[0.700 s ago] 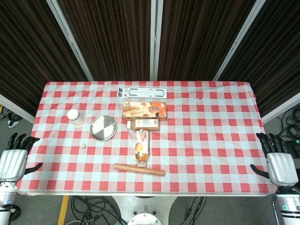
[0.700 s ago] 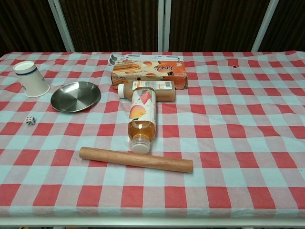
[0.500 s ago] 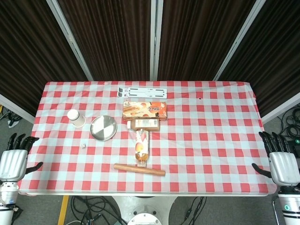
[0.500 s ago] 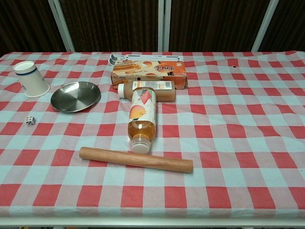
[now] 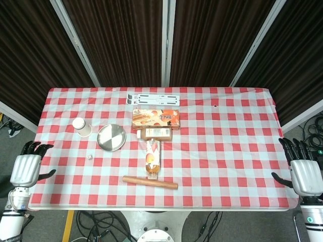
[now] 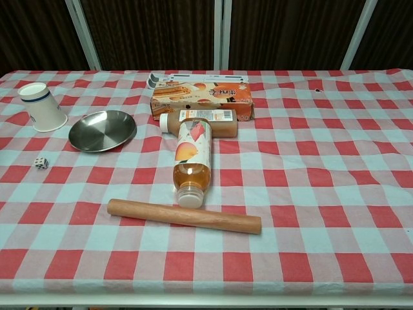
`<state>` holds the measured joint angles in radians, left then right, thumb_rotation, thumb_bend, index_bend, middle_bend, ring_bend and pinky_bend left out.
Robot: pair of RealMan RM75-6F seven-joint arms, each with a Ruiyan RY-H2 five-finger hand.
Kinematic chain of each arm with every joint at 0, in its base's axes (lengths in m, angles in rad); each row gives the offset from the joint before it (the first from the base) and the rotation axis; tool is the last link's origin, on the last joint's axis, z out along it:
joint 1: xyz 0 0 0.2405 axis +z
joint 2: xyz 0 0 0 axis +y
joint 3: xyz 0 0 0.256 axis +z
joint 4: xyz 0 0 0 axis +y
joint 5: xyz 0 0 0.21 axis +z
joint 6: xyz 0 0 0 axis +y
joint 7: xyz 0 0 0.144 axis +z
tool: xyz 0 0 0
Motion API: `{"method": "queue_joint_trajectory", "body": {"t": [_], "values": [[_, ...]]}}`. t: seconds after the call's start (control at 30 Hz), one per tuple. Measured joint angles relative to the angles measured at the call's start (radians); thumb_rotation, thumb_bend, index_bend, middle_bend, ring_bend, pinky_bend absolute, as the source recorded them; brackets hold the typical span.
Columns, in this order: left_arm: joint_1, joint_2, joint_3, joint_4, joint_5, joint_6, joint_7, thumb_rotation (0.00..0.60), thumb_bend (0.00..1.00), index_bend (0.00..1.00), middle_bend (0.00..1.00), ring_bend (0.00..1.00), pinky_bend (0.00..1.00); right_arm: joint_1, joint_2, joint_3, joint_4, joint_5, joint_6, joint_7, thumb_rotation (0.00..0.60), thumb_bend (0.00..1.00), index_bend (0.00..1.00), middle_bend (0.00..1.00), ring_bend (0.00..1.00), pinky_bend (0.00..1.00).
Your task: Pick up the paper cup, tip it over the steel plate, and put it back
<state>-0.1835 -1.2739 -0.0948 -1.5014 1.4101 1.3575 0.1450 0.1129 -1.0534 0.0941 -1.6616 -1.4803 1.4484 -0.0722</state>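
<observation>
The white paper cup stands on the checked tablecloth at the left, tilted in the chest view, just left of the round steel plate. My left hand hangs open beside the table's left edge, well below and left of the cup, holding nothing. Off the table's right edge, my right hand is also open and empty. Neither hand shows in the chest view.
A small white die lies in front of the plate. Mid-table lie an orange snack box, a brown bottle, a juice bottle and a wooden rolling pin. A white strip sits at the back.
My left hand has sunk slightly and moved right, closer to the table's left edge. My right hand has shifted slightly outward. Nothing on the table has moved.
</observation>
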Motion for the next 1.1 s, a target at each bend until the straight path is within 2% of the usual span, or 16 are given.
{"method": "queue_joint_trajectory", "body": {"t": [0.07,0.13,0.23,0.33,0.63,0.9,1.1], "values": [[-0.026,-0.011,-0.007,0.015,-0.007,-0.042,-0.013,0.600,0.00,0.35,0.53,0.48,0.59,0.005,0.005,0.002,-0.003,-0.001,-0.005,-0.003,0.600,0.04,0.00,0.09,0.00,0.03],[-0.059,-0.026,-0.015,0.034,-0.017,-0.096,-0.029,0.600,0.00,0.37,0.63,0.59,0.71,0.008,0.009,0.003,-0.006,-0.001,-0.008,-0.006,0.600,0.04,0.00,0.09,0.00,0.03],[-0.110,-0.053,-0.027,0.063,-0.037,-0.181,-0.052,0.600,0.01,0.39,0.73,0.71,0.82,0.013,0.013,0.005,-0.013,0.002,-0.015,-0.010,0.600,0.04,0.00,0.09,0.00,0.03],[-0.164,-0.089,-0.039,0.098,-0.066,-0.265,-0.066,0.600,0.01,0.40,0.79,0.77,0.88,0.015,0.015,0.005,-0.014,0.005,-0.018,-0.011,0.600,0.04,0.00,0.09,0.00,0.03],[-0.269,-0.208,-0.065,0.194,-0.193,-0.436,-0.075,0.600,0.04,0.44,0.86,0.83,0.92,0.015,0.018,0.003,-0.016,0.020,-0.026,-0.010,0.600,0.04,0.00,0.09,0.00,0.03],[-0.291,-0.289,-0.064,0.303,-0.270,-0.469,-0.057,0.600,0.15,0.48,0.89,0.86,0.94,0.019,0.017,0.003,-0.013,0.027,-0.033,-0.011,0.600,0.04,0.00,0.10,0.00,0.03],[-0.296,-0.295,-0.054,0.312,-0.279,-0.492,-0.075,0.600,0.22,0.48,0.89,0.86,0.94,0.023,0.014,0.003,-0.009,0.031,-0.040,-0.006,0.600,0.04,0.00,0.10,0.00,0.03]]}}
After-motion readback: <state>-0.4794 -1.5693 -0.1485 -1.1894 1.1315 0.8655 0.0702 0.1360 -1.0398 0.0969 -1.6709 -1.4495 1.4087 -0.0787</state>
